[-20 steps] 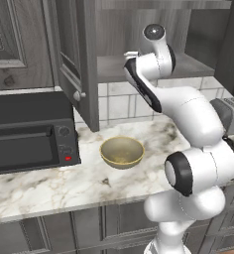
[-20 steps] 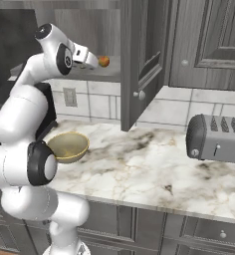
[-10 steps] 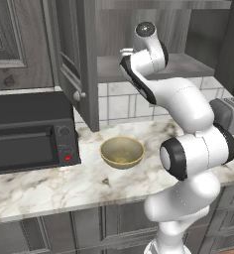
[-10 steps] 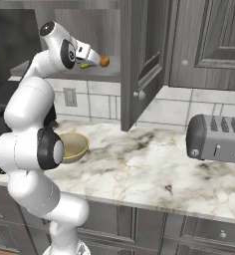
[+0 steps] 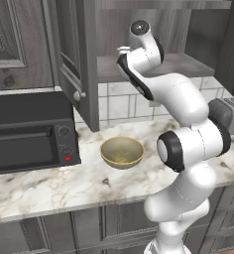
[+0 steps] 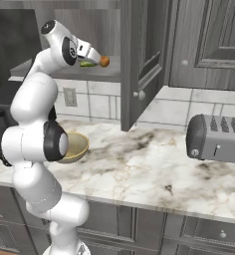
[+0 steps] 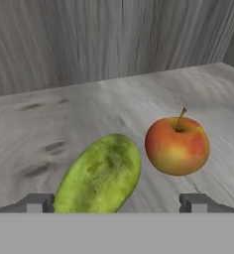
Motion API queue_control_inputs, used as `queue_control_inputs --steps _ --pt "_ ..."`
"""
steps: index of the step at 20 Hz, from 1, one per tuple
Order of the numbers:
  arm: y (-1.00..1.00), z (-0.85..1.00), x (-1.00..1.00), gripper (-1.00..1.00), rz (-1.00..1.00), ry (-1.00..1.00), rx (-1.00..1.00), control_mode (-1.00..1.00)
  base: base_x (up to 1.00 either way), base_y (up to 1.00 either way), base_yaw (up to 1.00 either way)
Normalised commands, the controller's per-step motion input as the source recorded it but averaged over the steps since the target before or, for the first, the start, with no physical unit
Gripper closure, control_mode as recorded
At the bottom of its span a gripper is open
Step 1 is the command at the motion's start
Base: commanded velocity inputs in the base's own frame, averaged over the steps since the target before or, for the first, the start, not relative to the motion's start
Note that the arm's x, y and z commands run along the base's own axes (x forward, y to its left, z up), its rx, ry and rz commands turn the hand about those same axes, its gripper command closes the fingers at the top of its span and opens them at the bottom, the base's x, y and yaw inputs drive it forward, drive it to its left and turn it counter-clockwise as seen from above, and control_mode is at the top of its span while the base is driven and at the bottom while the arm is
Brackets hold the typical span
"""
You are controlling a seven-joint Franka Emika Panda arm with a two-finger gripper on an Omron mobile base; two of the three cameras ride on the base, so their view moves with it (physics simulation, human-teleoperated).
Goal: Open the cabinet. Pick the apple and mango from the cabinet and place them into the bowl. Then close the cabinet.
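Observation:
The cabinet (image 5: pixel 72 49) stands open, its doors swung out toward me. On its shelf (image 7: pixel 64 114) lie the green mango (image 7: pixel 101 176) and, just to its right, the orange-red apple (image 7: pixel 177 145), close together. My gripper (image 7: pixel 117 203) is open and low over the shelf, with the mango's near end between the fingertips (image 7: pixel 39 202) and the apple just inside the right tip. From the right base view the gripper (image 6: pixel 92 56) reaches into the cabinet, with the mango (image 6: pixel 88 63) and apple (image 6: pixel 104 61) at its tip. The tan bowl (image 5: pixel 121 151) sits on the counter below.
A black microwave (image 5: pixel 29 134) stands on the counter left of the bowl. The open right door (image 6: pixel 139 55) hangs out over the marble counter (image 6: pixel 139 159). A grey toaster (image 6: pixel 216 139) sits at the right end. My own arm hides part of the bowl (image 6: pixel 77 147).
The arm has stretched further into the cabinet, bringing the open gripper closer to the two fruits. The fruits, bowl and doors have not moved.

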Motion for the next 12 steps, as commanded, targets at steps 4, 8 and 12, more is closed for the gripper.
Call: queue_control_inputs --steps 4,8,12 --pt "0.0 -0.16 0.05 -1.0 -0.1 0.02 0.0 -1.0 0.0 0.0 0.0" --pt "-0.05 -0.36 -0.01 -1.0 -0.2 0.11 0.0 -1.0 0.0 0.0 0.0" --pt "-0.03 -0.5 0.04 -1.0 -0.2 0.03 0.0 -1.0 0.0 0.0 0.0"
